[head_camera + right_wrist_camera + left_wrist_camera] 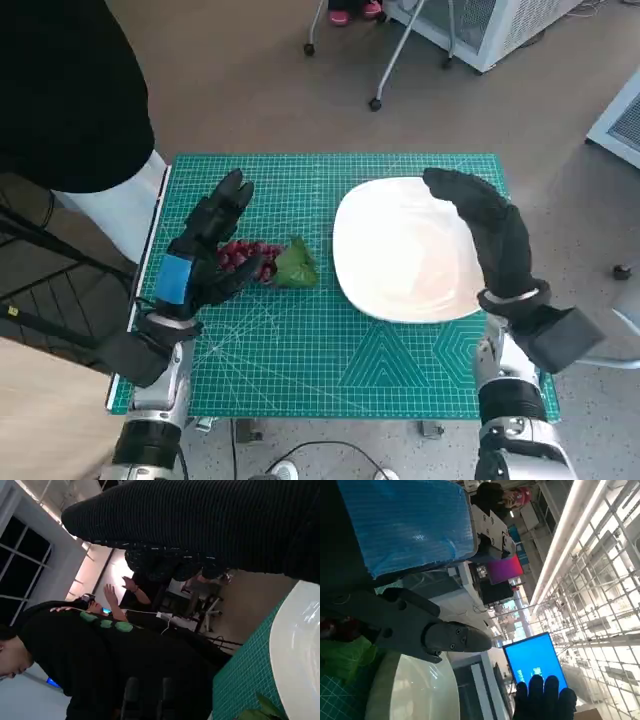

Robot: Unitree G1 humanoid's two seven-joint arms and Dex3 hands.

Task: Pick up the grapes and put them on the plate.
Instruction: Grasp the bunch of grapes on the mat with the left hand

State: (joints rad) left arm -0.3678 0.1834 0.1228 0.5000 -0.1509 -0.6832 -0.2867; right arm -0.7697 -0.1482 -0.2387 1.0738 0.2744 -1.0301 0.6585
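Left hand: black hand with blue tape on its back (200, 262), low over the mat; its fingers curl around the bunch, thumb side near the leaf, and it grips the fruit where it lies.
Grapes: bunch of dark red round grapes with a crumpled green leaf (270, 262), lying on the mat just left of the plate, half covered by the left hand.
Right hand: black knitted glove hand (490, 235), fingers together and bent over the right part of the plate, holding nothing.
Plate: smooth glossy white plate with rounded corners (390, 260), on the right half of the mat.
Mat: green cutting mat with white grid lines (330, 350), covering the small table.
Left wrist view only: shiny tape (410, 525), one grey-black finger (450, 637) above the plate rim, and tips of the gloved hand against a bright blue screen (535, 660).
Right wrist view only: ribbed knit of the glove (210, 525), and a person in black clothing (90, 670) beside the table.
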